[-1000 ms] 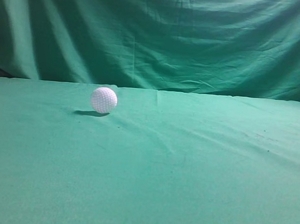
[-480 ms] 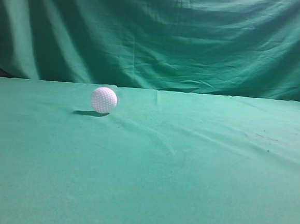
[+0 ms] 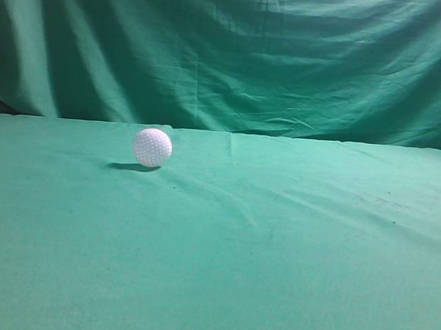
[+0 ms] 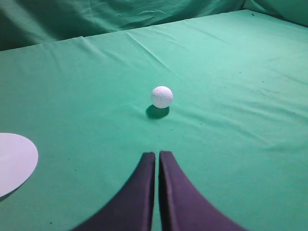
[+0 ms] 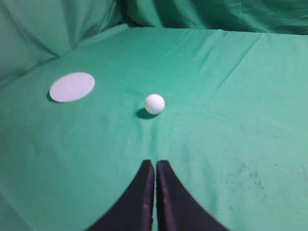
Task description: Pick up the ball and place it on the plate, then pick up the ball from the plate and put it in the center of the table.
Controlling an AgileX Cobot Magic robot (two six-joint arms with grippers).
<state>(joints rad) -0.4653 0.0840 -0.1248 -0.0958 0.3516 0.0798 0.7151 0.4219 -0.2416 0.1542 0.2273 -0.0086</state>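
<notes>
The white dimpled ball (image 3: 152,147) rests on the teal-green table (image 3: 275,246), left of centre in the exterior view. It shows ahead of my left gripper (image 4: 157,154) in the left wrist view (image 4: 161,96) and ahead of my right gripper (image 5: 155,162) in the right wrist view (image 5: 155,103). Both grippers are shut and empty, well short of the ball. A flat white round plate lies at the left edge of the left wrist view (image 4: 14,161) and left of the ball in the right wrist view (image 5: 72,86). Neither gripper nor the plate shows in the exterior view.
A draped, folded green cloth backdrop (image 3: 237,55) hangs behind the table's far edge. The table cloth has shallow wrinkles and a few dark specks (image 5: 248,173) on the right.
</notes>
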